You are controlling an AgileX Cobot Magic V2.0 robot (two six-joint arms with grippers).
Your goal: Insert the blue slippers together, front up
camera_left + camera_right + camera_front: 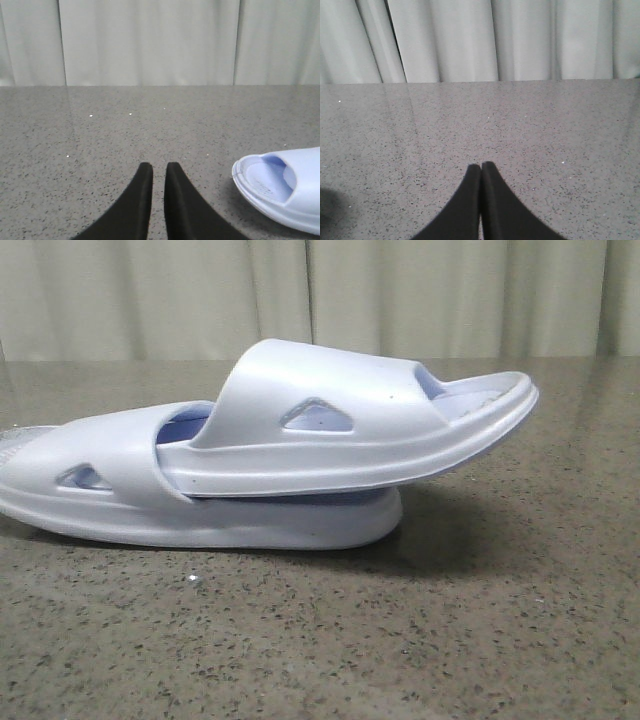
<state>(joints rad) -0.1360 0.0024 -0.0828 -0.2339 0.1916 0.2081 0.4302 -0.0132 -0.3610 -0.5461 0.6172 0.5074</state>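
The blue slippers [250,480] are seen nested on the grey speckled table [400,640]: the upper slipper [340,425] has been pushed through under the strap of the lower slipper [120,485], and its far end juts out to the right, raised off the tabletop. Both lie with soles down. In the left wrist view the left gripper [159,172] is held just above the table, its black fingers [142,190] parted by a narrow gap with nothing between them, and one end of a slipper [280,192] lies near it. The right gripper [481,170] is pressed together, empty, over bare tabletop. Pale curtains [300,295] hang behind.
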